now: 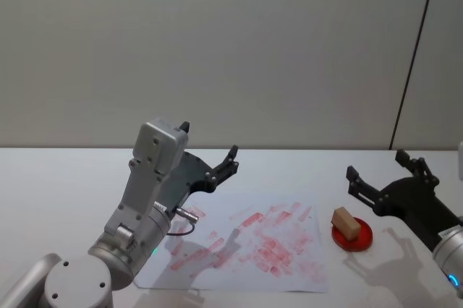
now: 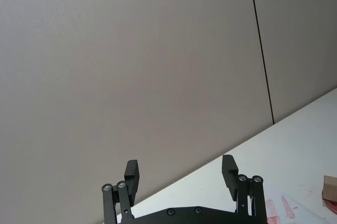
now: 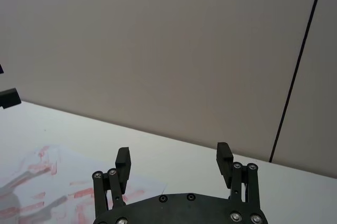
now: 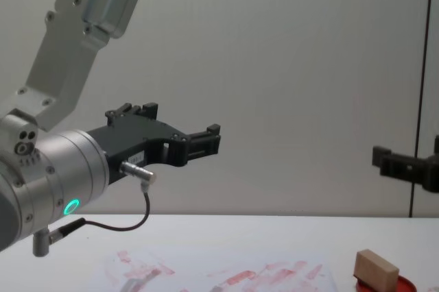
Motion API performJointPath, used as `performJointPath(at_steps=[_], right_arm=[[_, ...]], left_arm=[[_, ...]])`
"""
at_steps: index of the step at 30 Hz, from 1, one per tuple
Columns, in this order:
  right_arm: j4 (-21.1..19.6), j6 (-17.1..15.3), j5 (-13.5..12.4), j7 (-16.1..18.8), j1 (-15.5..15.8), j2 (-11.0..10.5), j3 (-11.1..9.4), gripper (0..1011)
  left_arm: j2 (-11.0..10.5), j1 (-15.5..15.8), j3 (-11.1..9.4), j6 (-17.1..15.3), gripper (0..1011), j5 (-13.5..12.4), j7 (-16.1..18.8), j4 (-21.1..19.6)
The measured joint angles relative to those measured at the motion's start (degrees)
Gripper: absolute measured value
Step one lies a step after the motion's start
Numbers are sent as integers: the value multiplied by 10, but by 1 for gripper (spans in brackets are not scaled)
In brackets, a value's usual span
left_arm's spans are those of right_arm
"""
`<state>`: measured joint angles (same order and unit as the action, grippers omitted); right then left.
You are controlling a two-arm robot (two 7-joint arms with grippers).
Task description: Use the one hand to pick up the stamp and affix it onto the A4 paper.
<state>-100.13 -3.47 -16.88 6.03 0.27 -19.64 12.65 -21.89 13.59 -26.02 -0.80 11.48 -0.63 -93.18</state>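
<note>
1. The stamp [image 1: 346, 222] lies on the round red ink pad [image 1: 352, 236], just off the A4 paper [image 1: 246, 250] at its 3 o'clock edge. Nothing grips it.
2. The right gripper [image 1: 376, 165] hovers at about 1 o'clock from the stamp, fingers spread wide, empty.
3. The left gripper [image 1: 208, 140] hangs above the paper's 10 o'clock corner, fingers likewise spread.
4. The sheet is smeared red, yet I'd judge that both the pick-up and the pressing are left to do.

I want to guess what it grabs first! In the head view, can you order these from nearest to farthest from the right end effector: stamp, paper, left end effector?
1. The stamp, on the red ink pad, just left of the open right end effector.
2. The A4 paper, mid-table, farther left.
3. The left end effector, raised, farthest left.
</note>
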Motion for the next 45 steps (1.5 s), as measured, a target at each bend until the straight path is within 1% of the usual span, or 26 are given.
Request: performJointPath(at_steps=[6,9,11,16,17,21,26,34,35,41,42,45], right_arm=[[21,-20,0,34,-10,-5,-2,1001],[39,-31,6,57,-17,-7,-3,1001],[42,-32,8,61,-19,-7,-3,1001],[78,-47,22,92,-34,-6,1,1001],[78,-47,22,92,-34,-6,1,1001],[104,-56,30,107,-47,0,5,1001],[135,-64,40,118,-63,9,11,1001],[174,-72,53,127,-82,23,21,1001],[177,-72,54,128,-84,24,22,994],[200,-78,59,131,-95,33,27,869],[205,-79,60,132,-97,35,28,819],[213,-79,61,132,-101,38,30,763]], left_arm=[[0,0,0,0,1002,0,0,0],[0,0,0,0,1003,0,0,0],[0,0,0,0,1002,0,0,0],[0,0,0,0,1002,0,0,0],[0,0,0,0,1002,0,0,0],[0,0,0,0,1002,0,0,0],[0,0,0,0,1003,0,0,0],[0,0,0,0,1002,0,0,0],[0,0,0,0,1002,0,0,0],[0,0,0,0,1002,0,0,0],[0,0,0,0,1002,0,0,0],[0,0,0,0,1003,0,0,0]])
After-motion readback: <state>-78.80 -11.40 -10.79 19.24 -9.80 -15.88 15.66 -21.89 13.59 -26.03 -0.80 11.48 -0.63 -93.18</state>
